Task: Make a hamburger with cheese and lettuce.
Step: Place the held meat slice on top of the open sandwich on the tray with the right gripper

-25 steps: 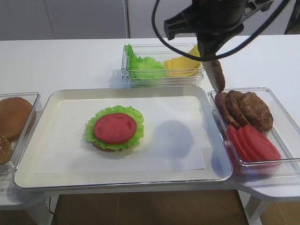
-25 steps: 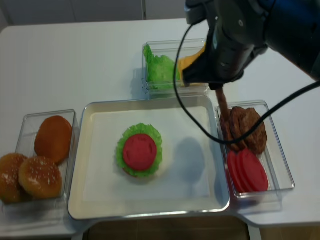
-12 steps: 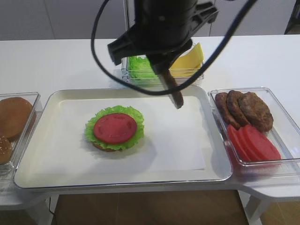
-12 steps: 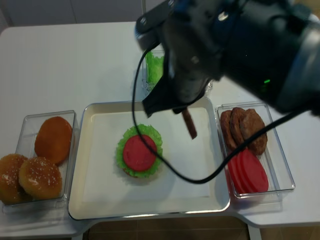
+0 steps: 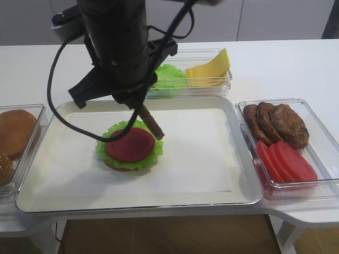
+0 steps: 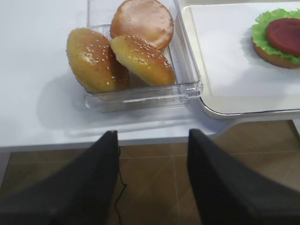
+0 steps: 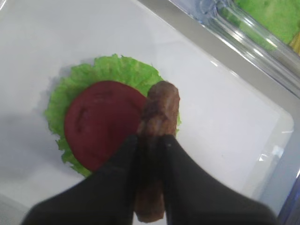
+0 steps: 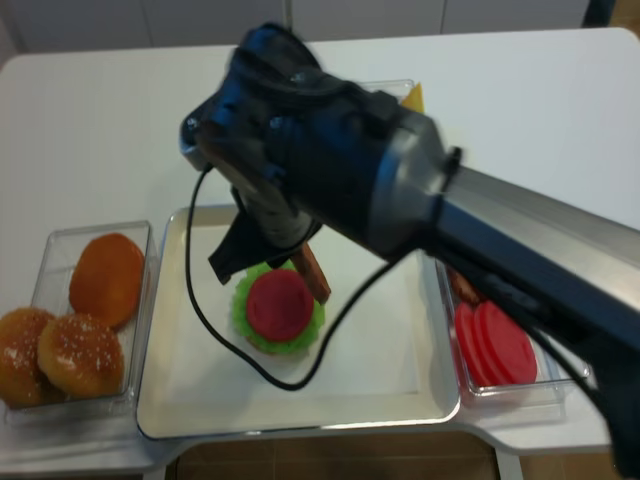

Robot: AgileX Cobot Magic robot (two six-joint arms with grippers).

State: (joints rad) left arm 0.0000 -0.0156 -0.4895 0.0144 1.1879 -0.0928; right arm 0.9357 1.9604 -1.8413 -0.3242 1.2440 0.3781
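Your right wrist view gives what the high views only hint at: the right gripper point(image 7: 151, 154) has its two black fingers pinched tight on a grilled brown patty point(image 7: 157, 136), held on edge, its free end hanging over the rim of the hamburger point(image 7: 105, 124), which so far is a brown bun base, a frilly green leaf and a round red tomato slice point(image 7: 101, 123). From the exterior high view you see the same patty point(image 5: 152, 121) as a slanted brown strip below the black arm, its lower tip just above the far right edge of the hamburger point(image 5: 130, 146); whether it touches the tomato you cannot tell. The left wrist view alone shows you the left gripper point(image 6: 152, 176), jaws spread wide and holding nothing, hanging just beyond the table edge near a clear plastic box of sesame buns point(image 6: 119, 56), well apart from the hamburger. The hamburger sits left of centre on the white rimmed tray point(image 5: 212, 174), with bare white liner to its right and in front. Beyond the hamburger, past the tray's far rim, a clear box holds the bright green ruffled lettuce point(image 5: 170, 76) and the stacked pale-yellow square cheese point(image 5: 209, 70), one corner sticking up. Right of the hamburger, beyond the tray's rim, a clear box holds loose brown patties point(image 5: 275, 123) and red tomato slices point(image 5: 286, 161).
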